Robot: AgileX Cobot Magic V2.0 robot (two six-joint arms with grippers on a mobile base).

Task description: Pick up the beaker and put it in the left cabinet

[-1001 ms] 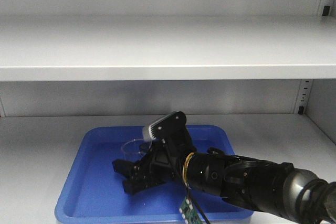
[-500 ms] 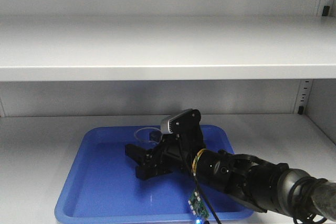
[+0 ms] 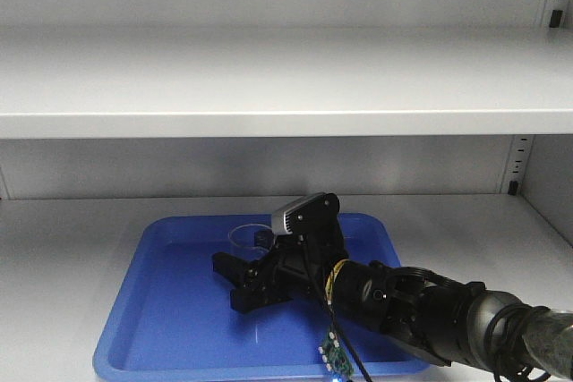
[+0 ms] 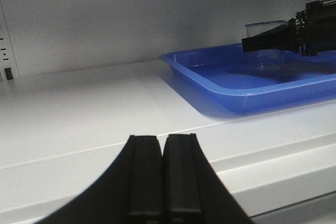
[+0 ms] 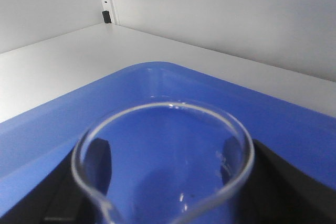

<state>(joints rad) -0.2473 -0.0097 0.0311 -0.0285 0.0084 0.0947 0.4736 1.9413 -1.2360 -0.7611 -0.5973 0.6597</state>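
The clear glass beaker (image 3: 243, 237) stands upright between the black fingers of my right gripper (image 3: 231, 282), which is shut on the beaker over the blue tray (image 3: 152, 310) on the left cabinet's lower shelf (image 3: 63, 239). In the right wrist view the beaker's rim (image 5: 163, 103) fills the frame, with a dark finger (image 5: 98, 163) pressed to each side. The left wrist view shows the beaker (image 4: 265, 56) low in the tray (image 4: 220, 85), though contact with the floor cannot be told. My left gripper (image 4: 163, 139) is shut and empty, low at the shelf's front edge, left of the tray.
A wide grey upper shelf (image 3: 269, 78) hangs above the tray. Slotted rails (image 3: 515, 163) run down the back wall. A small green circuit board (image 3: 329, 351) dangles under my right arm. Bare shelf (image 4: 79, 108) lies between my left gripper and the tray.
My right gripper carried the beaker toward the tray's back right, then eased it slightly lower. The left gripper has no earlier view.
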